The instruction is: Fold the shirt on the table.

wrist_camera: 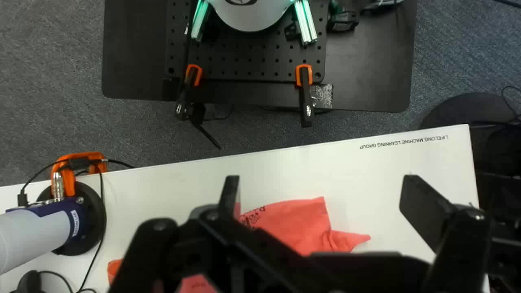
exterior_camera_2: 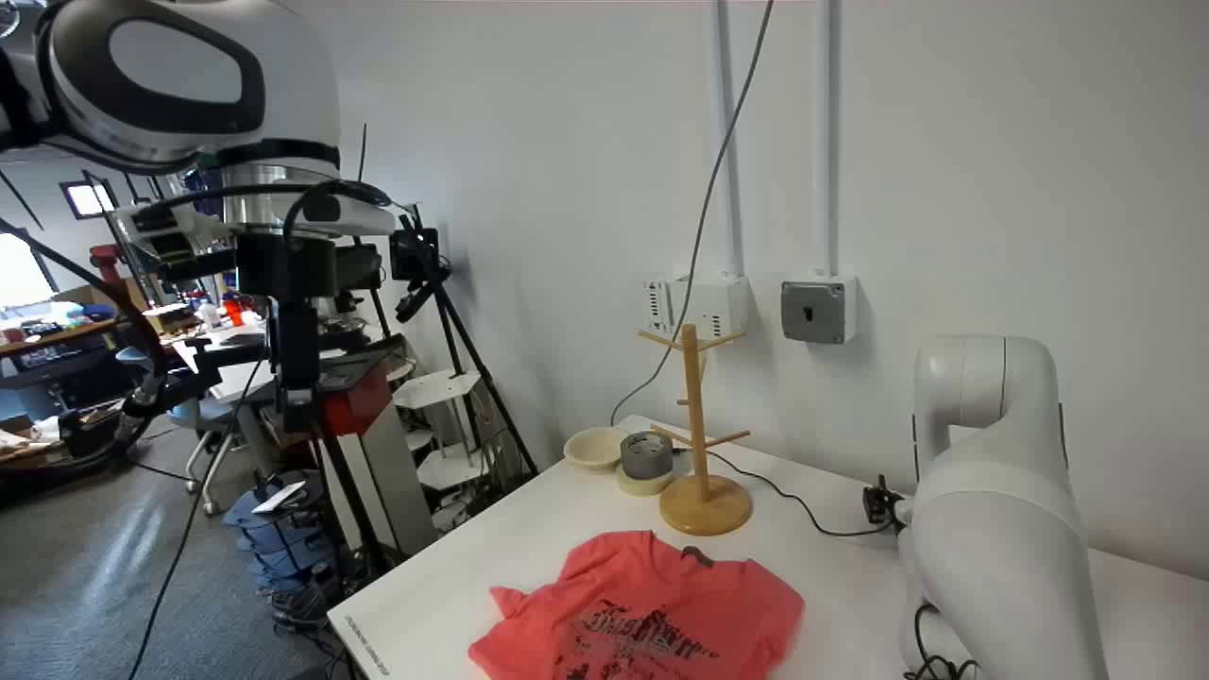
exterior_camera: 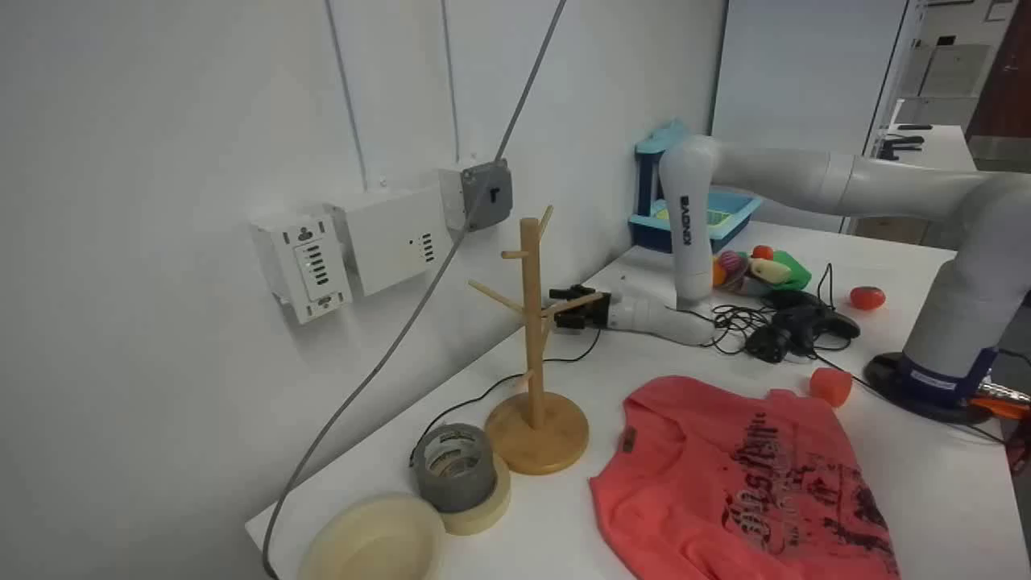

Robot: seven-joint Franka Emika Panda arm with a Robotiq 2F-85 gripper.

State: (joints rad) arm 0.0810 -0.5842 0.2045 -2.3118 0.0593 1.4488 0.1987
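The coral shirt (exterior_camera: pixel 749 483) lies on the white table (exterior_camera: pixel 556 524), print facing up, with its collar towards the wooden mug tree. In an exterior view the shirt (exterior_camera_2: pixel 642 614) looks spread, with creases and a sleeve tip sticking out; its lower part is cut off by the frame. In the wrist view the shirt (wrist_camera: pixel 293 224) is partly hidden behind the black gripper. My gripper (wrist_camera: pixel 319 191) has its fingers wide apart with nothing between them. In an exterior view the gripper (exterior_camera_2: pixel 297 399) hangs in the air beside the table, above and apart from the shirt.
The mug tree (exterior_camera: pixel 533 427), grey tape (exterior_camera: pixel 456 469) and cream bowl (exterior_camera: pixel 374 544) stand near the wall. A second white arm (exterior_camera: pixel 846 185) is mounted on the table, with a game controller (exterior_camera: pixel 805 326), cables and toy food near it. A red block (exterior_camera: pixel 830 387) touches or nearly touches the shirt.
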